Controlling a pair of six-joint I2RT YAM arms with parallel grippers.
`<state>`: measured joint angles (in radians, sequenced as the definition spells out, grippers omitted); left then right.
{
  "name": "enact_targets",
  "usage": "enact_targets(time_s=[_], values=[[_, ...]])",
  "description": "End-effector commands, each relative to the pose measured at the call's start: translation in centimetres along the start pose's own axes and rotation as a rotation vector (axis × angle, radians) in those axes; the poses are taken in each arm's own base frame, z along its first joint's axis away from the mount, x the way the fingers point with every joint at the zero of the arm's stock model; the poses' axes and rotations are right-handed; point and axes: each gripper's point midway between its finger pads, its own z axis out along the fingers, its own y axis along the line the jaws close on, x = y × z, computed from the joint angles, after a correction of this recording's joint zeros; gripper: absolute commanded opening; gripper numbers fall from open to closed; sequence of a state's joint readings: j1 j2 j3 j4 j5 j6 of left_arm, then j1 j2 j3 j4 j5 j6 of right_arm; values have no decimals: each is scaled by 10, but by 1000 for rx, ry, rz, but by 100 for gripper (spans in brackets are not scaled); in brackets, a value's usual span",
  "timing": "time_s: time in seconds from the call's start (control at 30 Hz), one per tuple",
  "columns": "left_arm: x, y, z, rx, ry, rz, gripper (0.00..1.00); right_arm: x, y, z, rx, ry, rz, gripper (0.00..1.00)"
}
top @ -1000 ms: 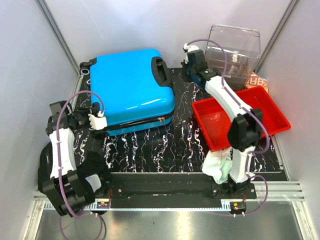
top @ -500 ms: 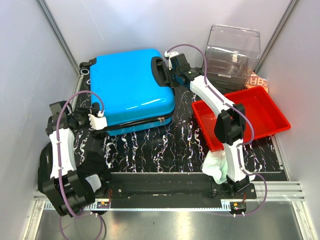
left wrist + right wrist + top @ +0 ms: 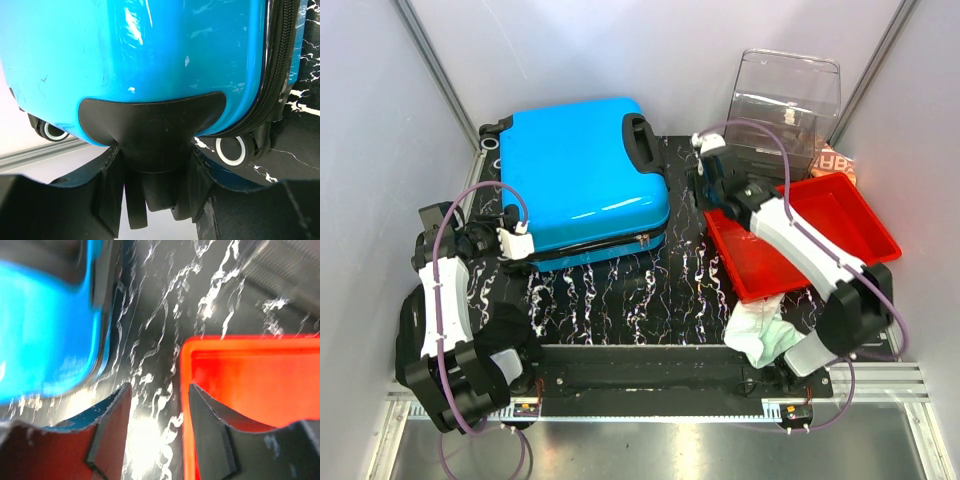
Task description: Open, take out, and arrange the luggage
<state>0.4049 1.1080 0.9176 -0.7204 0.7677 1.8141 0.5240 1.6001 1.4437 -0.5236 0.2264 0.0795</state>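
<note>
From above, the luggage (image 3: 580,180) lies flat and zipped shut on the marbled table (image 3: 650,290), filling its 11 o'clock part, with the handle end towards 2 o'clock. My left gripper (image 3: 517,240) is at the case's corner at 7 o'clock. My right gripper (image 3: 703,185) hangs between the case and the red tray (image 3: 860,225), which sits at 3 o'clock. The clear box (image 3: 790,95) stands at 1 o'clock.

At my left wrist, the left gripper (image 3: 155,195) is clenched on the luggage (image 3: 150,45), one finger on each side of its black corner piece (image 3: 150,130). A wheel (image 3: 231,150) shows at 4 o'clock.

At my right wrist, blurred, the right gripper (image 3: 157,425) is spread and grasps nothing. Bare table (image 3: 150,315) lies between the fingers, the luggage (image 3: 45,340) at 9 o'clock and the red tray (image 3: 250,385) at 3 o'clock.
</note>
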Motion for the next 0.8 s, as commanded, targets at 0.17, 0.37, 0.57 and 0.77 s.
enact_targets(time_s=[0.17,0.37,0.57,0.77], values=[[-35,-29,8,71,-164,-109,0,46,89,-52,-377,-176,43,64],[-39,-25,7,60,-175,-120,0,47,123,-40,-554,-259,163,59],[-42,-26,7,57,-186,-126,0,48,134,-18,-577,-285,206,50],[-40,-26,6,59,-177,-122,0,55,137,-5,-580,-300,202,45]])
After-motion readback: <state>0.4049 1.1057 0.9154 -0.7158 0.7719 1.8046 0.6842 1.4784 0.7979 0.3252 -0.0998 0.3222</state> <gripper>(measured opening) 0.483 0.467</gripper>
